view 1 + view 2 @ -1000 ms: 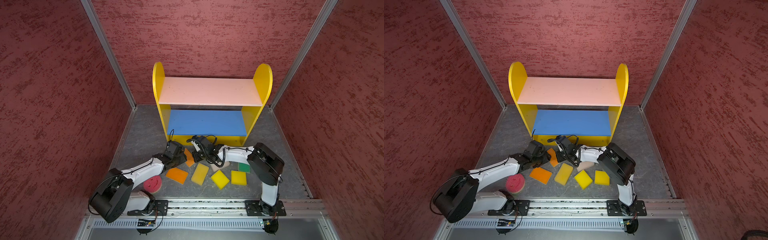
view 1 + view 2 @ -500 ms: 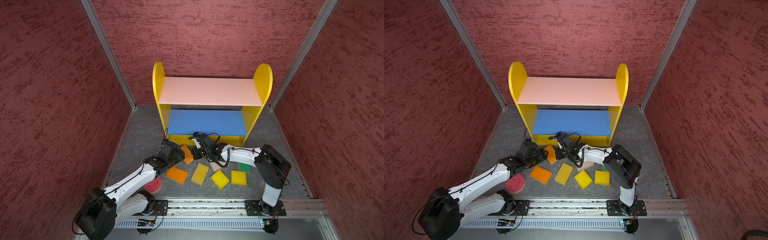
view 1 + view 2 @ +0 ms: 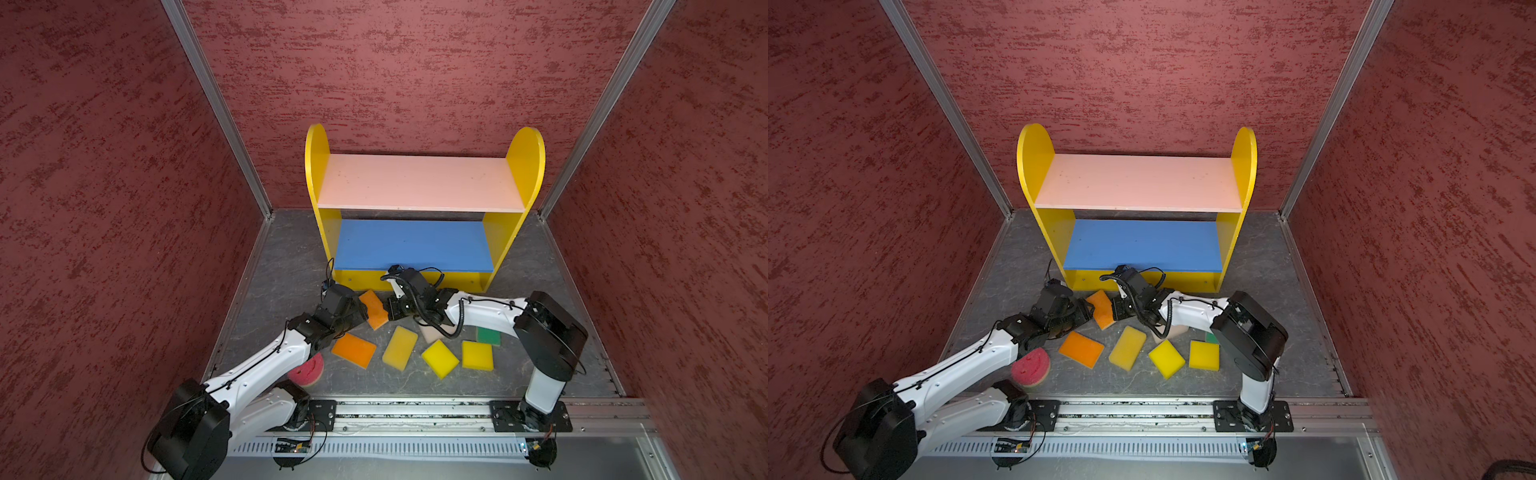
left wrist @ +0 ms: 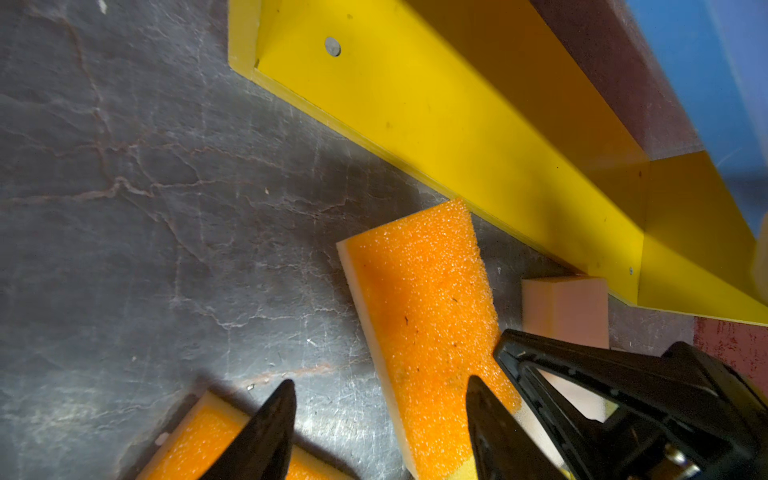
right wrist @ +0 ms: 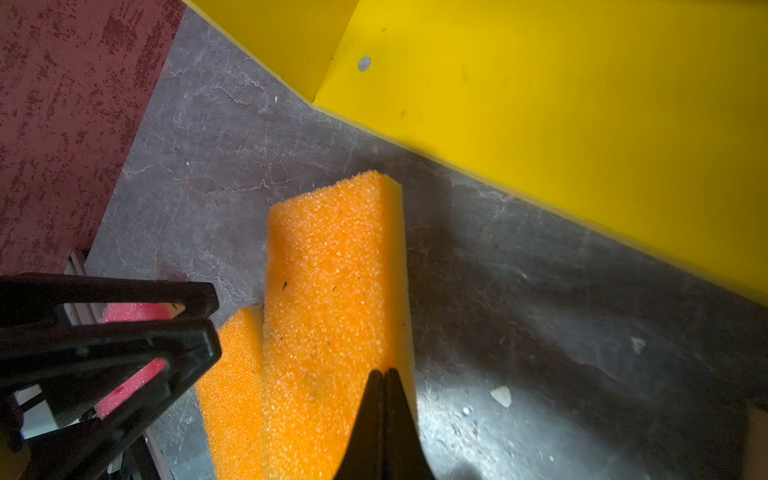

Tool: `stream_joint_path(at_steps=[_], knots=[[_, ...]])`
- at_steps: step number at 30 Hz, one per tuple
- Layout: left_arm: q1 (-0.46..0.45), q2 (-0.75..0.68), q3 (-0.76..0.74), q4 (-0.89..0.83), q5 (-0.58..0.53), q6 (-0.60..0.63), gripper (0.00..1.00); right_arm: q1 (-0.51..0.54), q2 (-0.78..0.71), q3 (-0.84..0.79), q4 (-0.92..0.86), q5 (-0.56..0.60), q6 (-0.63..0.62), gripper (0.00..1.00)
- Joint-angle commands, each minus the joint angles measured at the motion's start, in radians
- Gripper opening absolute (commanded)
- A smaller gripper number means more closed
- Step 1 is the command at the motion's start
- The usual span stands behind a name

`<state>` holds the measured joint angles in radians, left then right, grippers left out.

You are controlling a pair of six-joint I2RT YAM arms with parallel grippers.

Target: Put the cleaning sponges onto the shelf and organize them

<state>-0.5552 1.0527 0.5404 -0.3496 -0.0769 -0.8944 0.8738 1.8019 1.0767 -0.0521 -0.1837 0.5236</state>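
1. Left claw (image 4: 380, 380) has widened: open, empty, at the end of the orange sponge (image 4: 415, 299).
2. Right claw (image 5: 382, 374) is shut; I think it only braces the sponge.
3. It lies on the counter (image 3: 286, 266) before the shelf (image 3: 525, 166) — nothing shelved yet.

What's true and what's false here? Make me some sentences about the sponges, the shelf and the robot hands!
1. The wooden shelf's pink top board holds no sponges. True.
2. The round red-pink foam sponge lies on the blue middle board. False: it lies on the grey floor.
3. The right hand is shut. True.
4. The left hand is shut too. False: its fingers stand apart, near an orange rectangular foam sponge.
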Motion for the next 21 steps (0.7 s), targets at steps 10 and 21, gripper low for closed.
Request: stream_joint_path(at_steps=[10, 21], knots=[[0.002, 0.027, 0.001, -0.006, -0.011, -0.005, 0.65, 0.011, 0.066, 0.011, 0.045, -0.038, 0.007, 0.0], [0.002, 0.033, 0.019, -0.033, -0.009, 0.0, 0.65, 0.011, 0.087, 0.008, 0.051, -0.01, 0.023, 0.35]])
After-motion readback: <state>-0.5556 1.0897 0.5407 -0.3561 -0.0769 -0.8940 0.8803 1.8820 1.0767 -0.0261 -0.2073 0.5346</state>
